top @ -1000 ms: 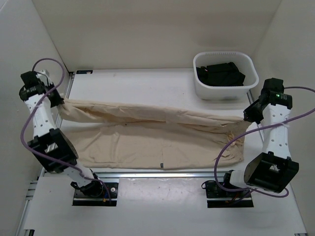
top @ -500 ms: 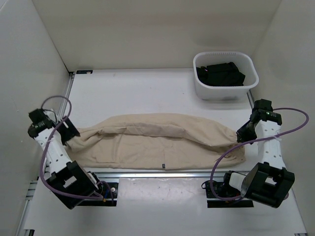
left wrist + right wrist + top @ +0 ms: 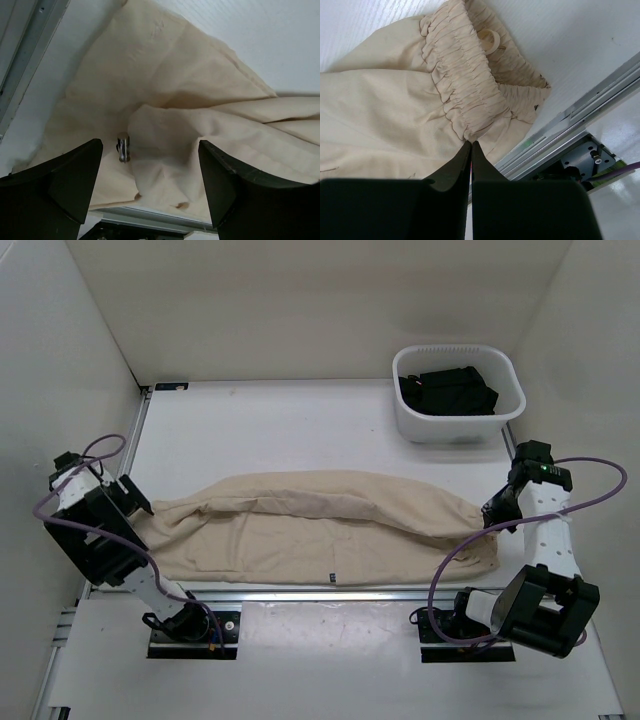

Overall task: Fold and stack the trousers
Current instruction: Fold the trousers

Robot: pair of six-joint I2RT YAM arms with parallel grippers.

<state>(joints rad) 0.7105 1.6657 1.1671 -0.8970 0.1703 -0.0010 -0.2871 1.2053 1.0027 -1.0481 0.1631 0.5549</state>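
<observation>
No text, brand, number or sign can be read in any view. The only candidate is a small dark label [image 3: 327, 574] at the near edge of the beige trousers [image 3: 300, 530], seen from the top camera. It is too small to read there and may or may not carry lettering. Neither wrist view shows it.

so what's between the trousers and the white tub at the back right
Nothing. The top view shows only bare white table between the trousers and the tub.
</observation>
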